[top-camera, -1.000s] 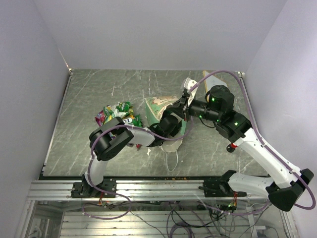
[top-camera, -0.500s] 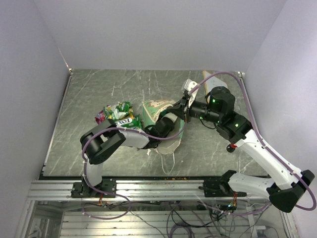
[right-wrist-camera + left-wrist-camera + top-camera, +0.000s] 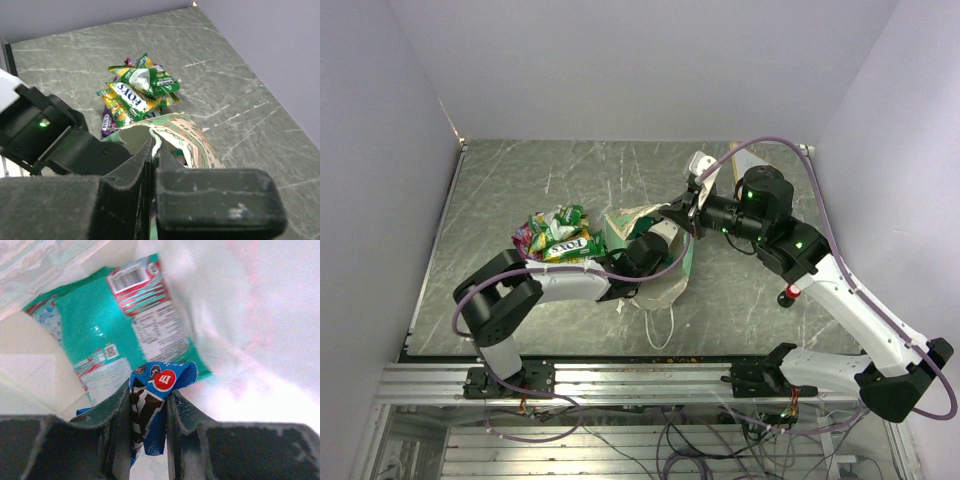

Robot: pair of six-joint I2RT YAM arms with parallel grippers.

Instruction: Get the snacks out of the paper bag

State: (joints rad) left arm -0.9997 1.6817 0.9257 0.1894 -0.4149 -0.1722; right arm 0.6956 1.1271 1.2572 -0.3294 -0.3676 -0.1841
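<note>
The paper bag [image 3: 628, 222], mint-green outside and cream inside, is held by its rim in the right end effector [image 3: 152, 150] above the worktop [image 3: 520, 180]. Just beside it, snacks [image 3: 558, 235] in green, yellow and purple are heaped. Inside the bag a teal packet [image 3: 110, 325] lies flat, and a blue packet [image 3: 165, 376] is pinched by the left end effector [image 3: 150, 394].

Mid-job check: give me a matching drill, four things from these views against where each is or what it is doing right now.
Things:
1. left gripper
2. right gripper
3. teal packet
4. snack pile

States:
A. on the table, outside the paper bag
B. jaws pinching the bag's rim
C. jaws shut on a blue packet
D. lying inside the bag, ungripped

Pairs: 1-C, 2-B, 3-D, 4-A
</note>
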